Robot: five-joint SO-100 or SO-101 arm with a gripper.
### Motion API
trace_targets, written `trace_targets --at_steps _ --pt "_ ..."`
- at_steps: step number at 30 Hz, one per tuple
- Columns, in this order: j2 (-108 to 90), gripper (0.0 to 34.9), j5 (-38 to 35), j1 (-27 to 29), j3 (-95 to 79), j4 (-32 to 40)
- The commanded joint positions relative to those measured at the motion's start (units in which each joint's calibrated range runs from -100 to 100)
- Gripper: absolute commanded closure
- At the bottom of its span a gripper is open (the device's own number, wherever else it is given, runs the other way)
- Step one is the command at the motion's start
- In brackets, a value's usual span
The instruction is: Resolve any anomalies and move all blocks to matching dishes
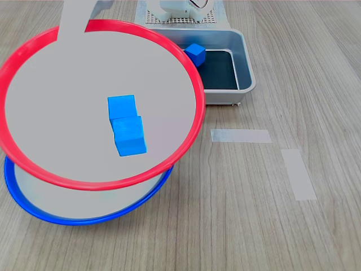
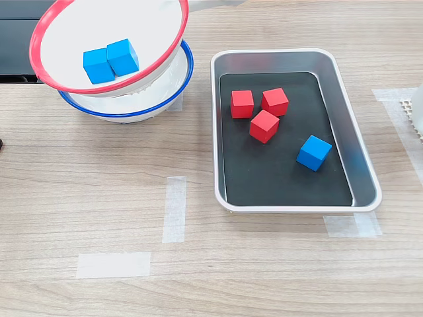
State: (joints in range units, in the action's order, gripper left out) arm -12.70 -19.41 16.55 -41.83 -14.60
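**Red dish lifted over the blue one**

I see the red-rimmed dish (image 2: 66,76) raised and tilted at the upper left of the second exterior view, above the blue-rimmed dish (image 2: 142,112) resting on the table (image 2: 198,277). Two blue blocks (image 2: 111,61) lie touching inside the red-rimmed dish. In the grey tray (image 2: 360,165) at centre right sit three red blocks (image 2: 264,125) clustered together and one more blue block (image 2: 314,152) apart, lower right. My gripper is closed on the rim of the red-rimmed dish, holding it up.
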Motion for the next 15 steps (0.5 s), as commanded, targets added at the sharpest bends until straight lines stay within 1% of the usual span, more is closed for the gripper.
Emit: trace_targets --at_steps 1,4,8,15 --pt "-3.1 34.9 1.7 1.0 0.8 1.8" --pt "-3.1 34.9 2.7 0.7 1.1 2.5" --pt "-3.2 34.9 4.6 -1.9 2.0 2.6" --pt "-3.6 34.9 8.1 -9.6 3.4 2.0"
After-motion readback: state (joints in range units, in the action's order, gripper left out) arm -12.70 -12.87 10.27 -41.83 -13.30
